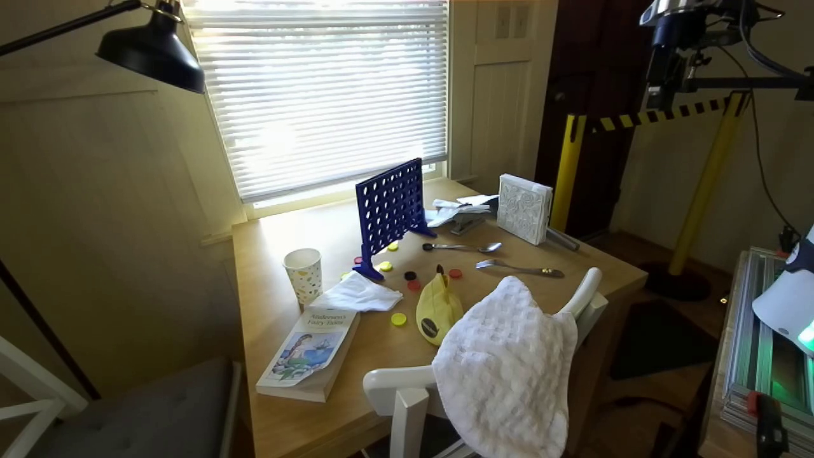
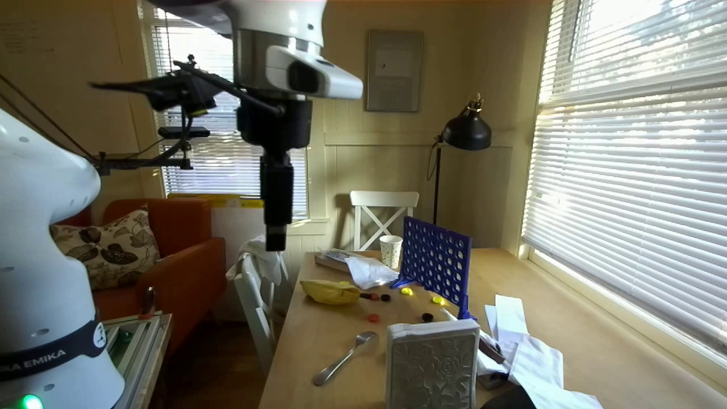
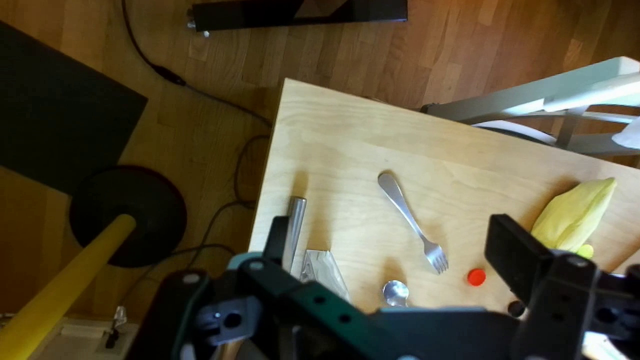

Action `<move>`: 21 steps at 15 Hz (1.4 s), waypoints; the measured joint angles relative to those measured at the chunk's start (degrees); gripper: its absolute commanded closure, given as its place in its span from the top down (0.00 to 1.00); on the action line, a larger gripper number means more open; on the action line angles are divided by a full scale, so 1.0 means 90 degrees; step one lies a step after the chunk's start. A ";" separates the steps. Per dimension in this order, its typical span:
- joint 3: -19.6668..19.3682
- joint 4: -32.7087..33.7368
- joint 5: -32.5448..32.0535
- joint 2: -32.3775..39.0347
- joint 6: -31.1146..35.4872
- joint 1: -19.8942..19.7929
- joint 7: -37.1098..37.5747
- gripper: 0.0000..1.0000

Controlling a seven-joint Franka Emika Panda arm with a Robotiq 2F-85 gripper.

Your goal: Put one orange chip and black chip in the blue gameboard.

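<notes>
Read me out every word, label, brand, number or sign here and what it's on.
"Andersen's Fairy Tales": on the paperback book.
"KA EMIKA", cut off at the picture's edge: on the black band around the robot arm's base.
Oval label on the yellow toy banana: too small to read.
Round emblem on the band: too small.
Faint wall marks: too blurred.

Open air surrounds the claw (image 2: 276, 241), and bare counter (image 2: 494, 270) runs between the window (image 2: 630, 187) and the upright blue gameboard (image 2: 436, 260), which stands in the way with the patterned cup (image 1: 303, 277) and white box (image 1: 524, 208), while a chair back (image 1: 402, 380) under a white towel (image 1: 509, 369) rises at the edge beside the yellow banana (image 1: 439, 312).
</notes>
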 measured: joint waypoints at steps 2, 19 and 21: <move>0.0179 -0.0033 0.0038 0.0491 0.0574 0.0253 -0.0019 1.00; 0.1662 0.0374 0.0224 0.3410 0.2532 0.1298 -0.0032 1.00; 0.1678 0.0373 0.0223 0.3410 0.2530 0.1285 -0.0033 1.00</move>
